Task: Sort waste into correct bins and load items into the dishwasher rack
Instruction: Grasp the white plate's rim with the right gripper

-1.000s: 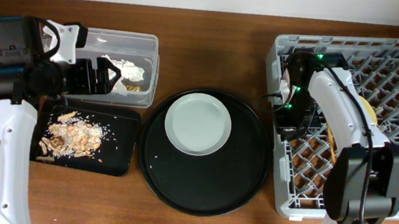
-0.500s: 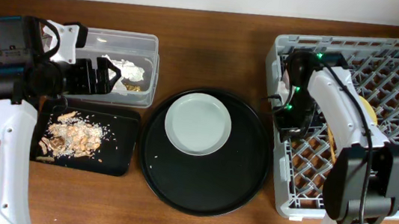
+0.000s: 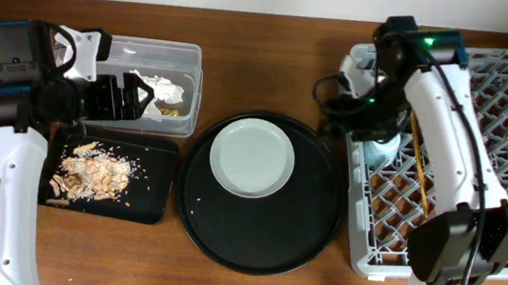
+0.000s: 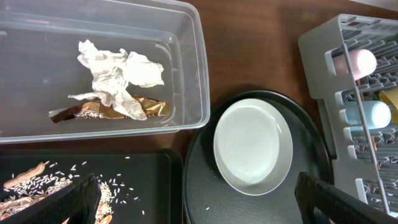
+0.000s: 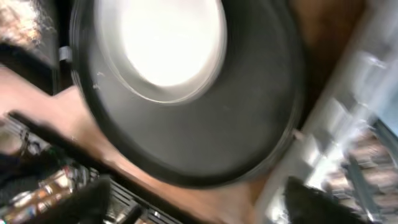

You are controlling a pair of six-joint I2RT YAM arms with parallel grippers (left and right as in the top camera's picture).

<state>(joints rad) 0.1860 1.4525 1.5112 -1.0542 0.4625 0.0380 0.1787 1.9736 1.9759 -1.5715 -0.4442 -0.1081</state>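
While the left gripper [image 3: 136,100] hangs spread and empty over the clear tub [image 3: 184,52] at upper left, the plate [image 3: 251,157] lies lower left of the nearer right gripper [image 3: 335,104], likewise spread, empty.

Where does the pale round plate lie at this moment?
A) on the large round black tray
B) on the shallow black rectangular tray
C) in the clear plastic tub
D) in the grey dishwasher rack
A: the overhead view shows the plate sitting on the round black tray, with dark tray surface all around it.
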